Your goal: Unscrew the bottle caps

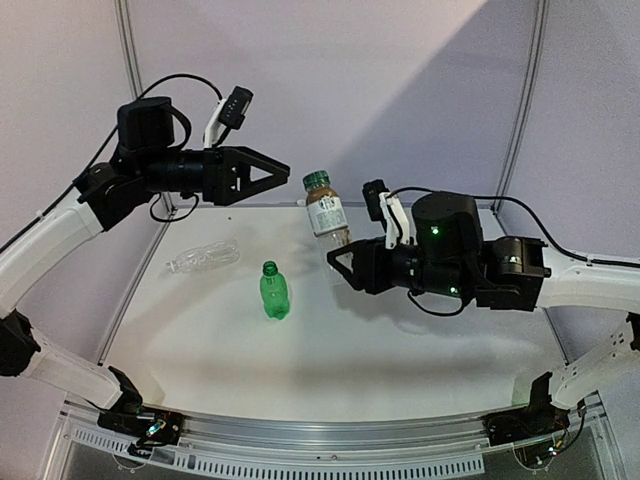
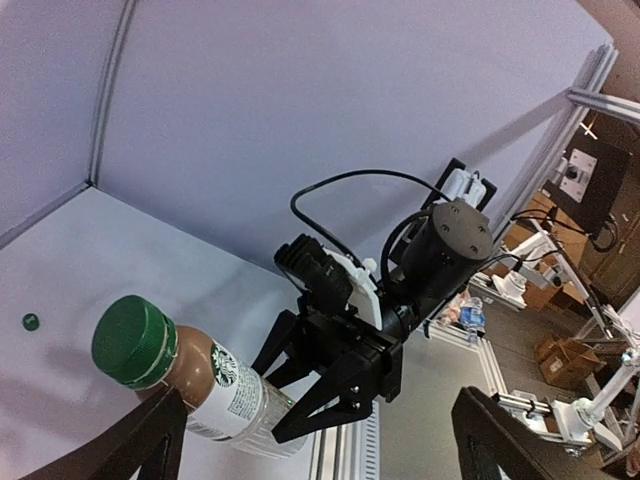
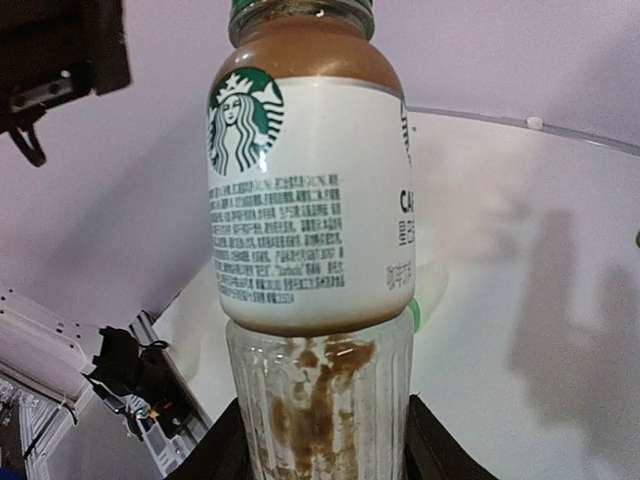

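Hiding base of labelled bottle (image 3: 310,200), right jaws, green cap (image 3: 300,4) cropped

We've got the white table (image 1: 400,350) in view. Near its middle, the green bottle (image 1: 272,291) lies on its side on the surface. At about ten o'clock from it, near but not touching, the clear ribbed bottle (image 1: 203,256) lies on its side. In the left wrist view we also spot a small dark green cap (image 2: 30,321) lying loose on the tabletop.
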Action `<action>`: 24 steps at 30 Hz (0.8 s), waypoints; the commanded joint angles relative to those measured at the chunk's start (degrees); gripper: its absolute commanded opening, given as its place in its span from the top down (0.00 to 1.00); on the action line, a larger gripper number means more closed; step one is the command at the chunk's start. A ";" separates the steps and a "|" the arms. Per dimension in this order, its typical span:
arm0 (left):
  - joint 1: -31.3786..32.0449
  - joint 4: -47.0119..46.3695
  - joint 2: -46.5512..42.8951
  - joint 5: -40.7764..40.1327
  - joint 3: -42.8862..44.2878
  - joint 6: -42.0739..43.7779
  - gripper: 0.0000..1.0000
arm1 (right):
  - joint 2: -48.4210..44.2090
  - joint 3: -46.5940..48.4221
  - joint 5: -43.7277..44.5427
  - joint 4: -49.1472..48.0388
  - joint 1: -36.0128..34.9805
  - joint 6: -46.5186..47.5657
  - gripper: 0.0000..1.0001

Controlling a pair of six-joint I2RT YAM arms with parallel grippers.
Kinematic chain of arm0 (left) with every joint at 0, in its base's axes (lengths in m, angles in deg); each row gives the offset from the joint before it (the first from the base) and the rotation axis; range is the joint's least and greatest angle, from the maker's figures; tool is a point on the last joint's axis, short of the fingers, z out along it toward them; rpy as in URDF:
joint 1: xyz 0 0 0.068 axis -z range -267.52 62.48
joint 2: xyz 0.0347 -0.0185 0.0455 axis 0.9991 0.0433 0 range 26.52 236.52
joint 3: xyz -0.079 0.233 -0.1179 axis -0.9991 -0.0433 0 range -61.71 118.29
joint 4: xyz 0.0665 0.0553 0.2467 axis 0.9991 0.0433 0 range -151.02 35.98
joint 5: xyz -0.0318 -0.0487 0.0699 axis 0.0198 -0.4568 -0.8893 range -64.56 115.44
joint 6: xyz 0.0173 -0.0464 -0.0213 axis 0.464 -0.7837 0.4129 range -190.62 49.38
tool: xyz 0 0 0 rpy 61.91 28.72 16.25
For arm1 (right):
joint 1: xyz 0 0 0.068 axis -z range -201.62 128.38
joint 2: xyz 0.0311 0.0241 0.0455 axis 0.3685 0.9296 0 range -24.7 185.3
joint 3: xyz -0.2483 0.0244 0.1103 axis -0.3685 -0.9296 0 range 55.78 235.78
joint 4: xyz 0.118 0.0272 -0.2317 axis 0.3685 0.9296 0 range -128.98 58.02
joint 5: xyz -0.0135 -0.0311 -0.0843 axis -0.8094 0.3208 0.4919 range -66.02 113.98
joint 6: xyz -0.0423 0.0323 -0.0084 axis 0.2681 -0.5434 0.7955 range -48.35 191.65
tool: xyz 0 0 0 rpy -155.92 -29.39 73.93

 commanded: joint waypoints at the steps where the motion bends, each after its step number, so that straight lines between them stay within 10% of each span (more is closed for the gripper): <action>1: -0.34 -3.29 3.44 6.69 1.84 -3.74 0.05 | -0.06 3.55 -4.13 -4.71 0.30 3.11 0.76; 16: 1.79 -7.30 9.21 6.64 2.40 -9.12 0.09 | 1.15 7.00 -8.44 -6.97 0.31 4.66 0.76; 24: 2.33 -15.18 10.64 5.69 0.95 -14.83 0.48 | 1.89 7.09 -10.73 -8.57 0.24 4.43 0.76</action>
